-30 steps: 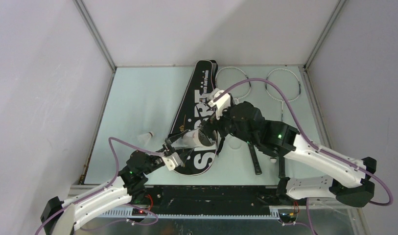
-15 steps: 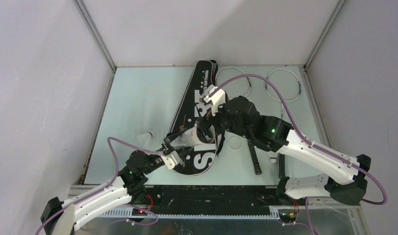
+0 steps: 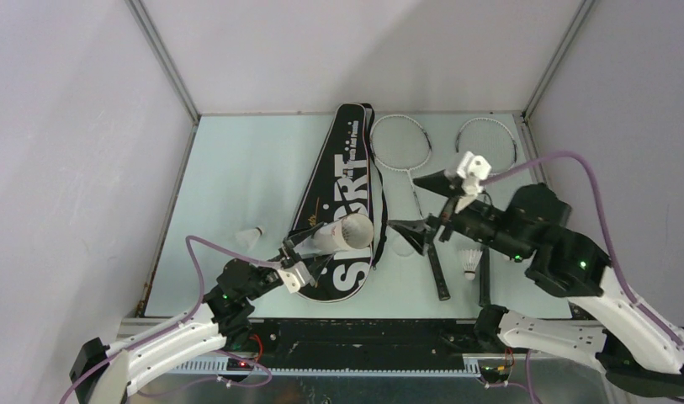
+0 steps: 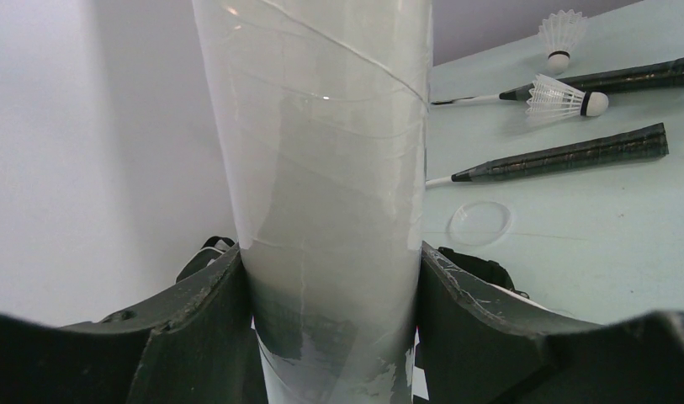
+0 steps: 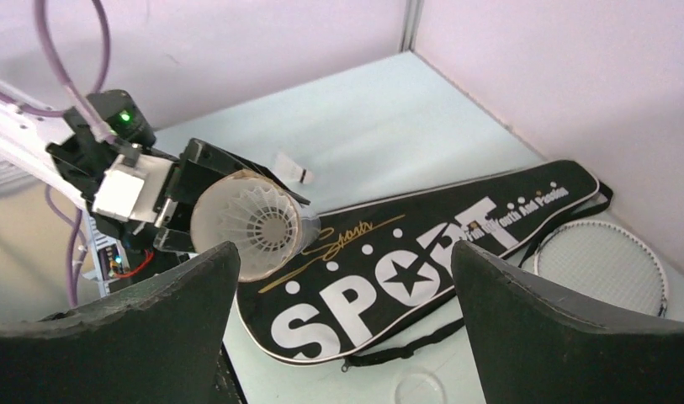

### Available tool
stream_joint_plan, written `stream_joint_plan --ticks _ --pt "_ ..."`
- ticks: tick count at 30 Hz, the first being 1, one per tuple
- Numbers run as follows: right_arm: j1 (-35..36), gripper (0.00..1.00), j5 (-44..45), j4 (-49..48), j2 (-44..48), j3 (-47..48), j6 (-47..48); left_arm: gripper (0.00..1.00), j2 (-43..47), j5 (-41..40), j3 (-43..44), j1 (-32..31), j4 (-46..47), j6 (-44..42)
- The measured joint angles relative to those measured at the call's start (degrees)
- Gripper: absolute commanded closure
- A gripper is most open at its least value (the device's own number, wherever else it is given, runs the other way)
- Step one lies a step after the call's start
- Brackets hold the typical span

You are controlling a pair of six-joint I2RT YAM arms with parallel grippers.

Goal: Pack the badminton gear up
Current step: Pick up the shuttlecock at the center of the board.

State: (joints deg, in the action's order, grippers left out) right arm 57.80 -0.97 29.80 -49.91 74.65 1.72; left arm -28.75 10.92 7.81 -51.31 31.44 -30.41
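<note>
**Left claw (image 3: 308,252) offers up the tube (image 3: 340,233); right claw (image 3: 422,208) hangs wide and empty**

The left claw is clamped round the lower part of the long white tube. It holds the tube tilted above the wide end of the black bag (image 3: 345,181), close to the near edge of the table (image 3: 237,168), with the open mouth turned toward the other arm. That looks deliberate, since a steady, angled mouth is easy to feed.

From the right wrist you can see white feathers sitting inside the tube, so at least one shuttlecock is packed. The right claw hovers over the middle of the table, just right of the bag, its jaws spread far apart with nothing between them.

One loose shuttlecock (image 3: 469,263) lies between the two black handles toward the near right. A second shuttlecock (image 3: 252,236) sits to the left of the bag. The rackets (image 3: 401,143) lie side by side outside the bag, heads toward the far edge. A clear round lid (image 3: 403,246) rests just beside the bag, presumably for capping the tube later.

I'd guess the shuttlecock between the handles is the next pick.
</note>
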Motion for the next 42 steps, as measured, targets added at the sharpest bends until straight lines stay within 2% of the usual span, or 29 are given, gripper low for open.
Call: stream_joint_plan --ticks 5,9,12,17,24,29,34,42 --pt "-1.66 0.01 0.0 -0.61 4.52 -2.16 -0.48 0.48 0.0 0.0 0.0 0.0 0.0 0.0" --pt "-6.19 0.01 10.97 2.6 3.32 -2.16 -6.51 0.48 0.44 0.0 0.0 0.0 -0.35 0.0" --pt "-16.15 0.01 19.98 9.9 -1.79 0.55 -14.86 0.48 1.36 -0.02 0.0 0.0 -1.14 0.02" --pt "-31.21 0.02 27.41 24.04 -14.25 2.21 -28.52 0.48 2.19 -0.02 0.0 0.0 -2.03 0.02" --pt "-38.27 0.01 30.42 35.47 -24.5 -8.0 -35.95 0.48 2.32 -0.02 0.0 0.0 -2.21 0.0" --pt "-41.27 0.09 26.64 34.73 -25.4 -15.15 -37.73 0.48 2.56 0.0 0.0 0.0 -2.45 0.02" --pt "-46.97 0.1 23.28 30.53 -26.51 -21.31 -42.14 0.49 2.56 0.09 0.0 0.0 -2.45 0.02" --pt "-49.07 0.15 22.97 23.74 -27.54 -23.78 -50.64 0.49 2.54 0.31 0.0 0.0 -2.47 0.0"
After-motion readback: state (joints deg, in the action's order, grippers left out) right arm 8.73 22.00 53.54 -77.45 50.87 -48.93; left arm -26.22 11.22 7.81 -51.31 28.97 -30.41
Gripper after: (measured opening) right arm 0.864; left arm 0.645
